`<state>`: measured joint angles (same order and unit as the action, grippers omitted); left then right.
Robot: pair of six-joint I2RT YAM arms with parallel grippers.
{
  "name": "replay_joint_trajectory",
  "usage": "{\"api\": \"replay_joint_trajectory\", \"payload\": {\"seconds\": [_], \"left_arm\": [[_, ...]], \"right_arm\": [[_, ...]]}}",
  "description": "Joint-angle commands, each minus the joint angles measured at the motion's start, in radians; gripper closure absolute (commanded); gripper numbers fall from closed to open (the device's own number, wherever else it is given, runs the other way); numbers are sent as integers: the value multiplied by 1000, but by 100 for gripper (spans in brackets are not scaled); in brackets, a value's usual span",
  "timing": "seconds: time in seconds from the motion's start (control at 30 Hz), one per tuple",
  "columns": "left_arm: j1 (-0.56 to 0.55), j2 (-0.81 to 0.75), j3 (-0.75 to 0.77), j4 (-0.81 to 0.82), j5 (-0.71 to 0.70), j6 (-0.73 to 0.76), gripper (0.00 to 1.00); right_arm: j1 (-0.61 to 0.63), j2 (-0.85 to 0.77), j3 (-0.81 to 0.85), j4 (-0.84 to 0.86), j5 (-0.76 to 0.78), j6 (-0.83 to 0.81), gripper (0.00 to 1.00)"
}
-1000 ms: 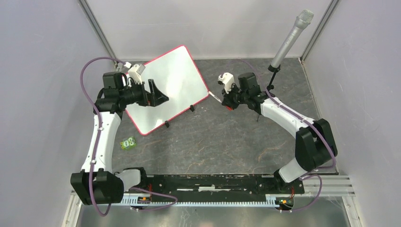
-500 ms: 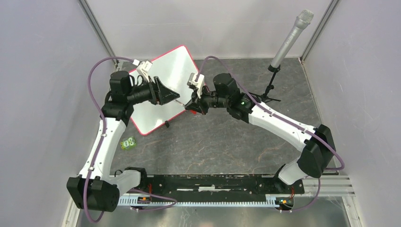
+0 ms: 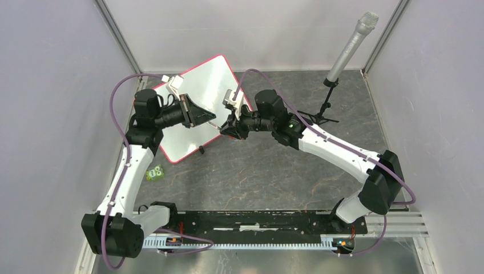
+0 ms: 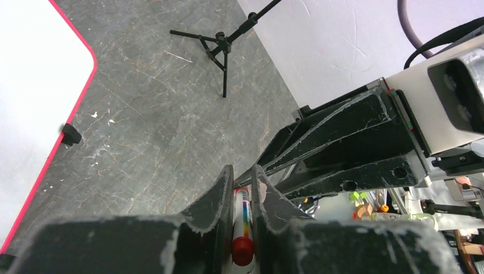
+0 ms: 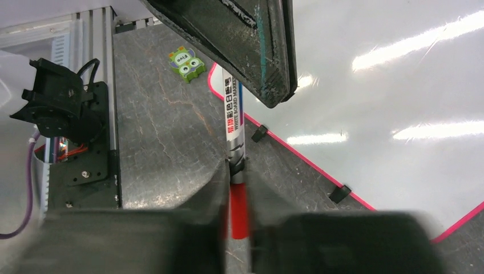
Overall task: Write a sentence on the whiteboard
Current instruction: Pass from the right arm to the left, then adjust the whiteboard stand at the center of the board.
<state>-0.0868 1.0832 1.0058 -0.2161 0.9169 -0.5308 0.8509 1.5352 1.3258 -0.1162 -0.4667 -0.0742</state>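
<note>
While the left gripper pinches the marker and the right one opens around it, the whiteboard (image 3: 202, 85) lies flat at the far left of the table. Its white face bears no writing that I can see, and its edge with the clips (image 5: 259, 133) faces about 5 o'clock. The left gripper (image 3: 211, 121) is closed on the barrel and the right gripper (image 3: 225, 129) is opening around the red cap end, as both wrist views confirm. The marker's long axis runs from 10 to 4 o'clock in the top view, over the board's near edge. The board's open face lies toward 10 or 11 o'clock, on the left gripper's side, so that arm is nearer. The capped end points away toward 4 o'clock, so uncapping probably means pulling apart along that line.
</note>
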Motion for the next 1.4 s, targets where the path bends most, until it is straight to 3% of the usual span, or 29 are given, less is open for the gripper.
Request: {"api": "replay_joint_trajectory", "payload": {"seconds": [0.0,0.03,0.17,0.23,0.33,0.43,0.63,0.87,1.37], "left_arm": [[5,-29,25,4,1,2,98],[14,-32,41,-23,-12,27,98],[129,-50,73,-39,-36,22,97],[182,-50,70,-24,-32,-9,98],[226,-58,77,-51,-56,1,98],[255,-69,80,-57,-71,0,98],[287,-95,81,-63,-86,-3,98],[305,-103,77,-60,-94,-2,98],[309,-89,71,-54,-85,-5,98]], "right_arm": [[2,-1,39,68,-6,-2,47],[-6,-3,30,69,1,-9,41],[-78,-8,-41,108,14,0,40],[-115,-4,-71,154,8,7,34],[-133,22,-92,157,97,-40,33],[-133,96,-80,139,190,-67,34],[-129,269,-2,119,277,-63,41],[-106,414,66,125,343,-63,43],[-91,542,78,170,365,8,49]]}}
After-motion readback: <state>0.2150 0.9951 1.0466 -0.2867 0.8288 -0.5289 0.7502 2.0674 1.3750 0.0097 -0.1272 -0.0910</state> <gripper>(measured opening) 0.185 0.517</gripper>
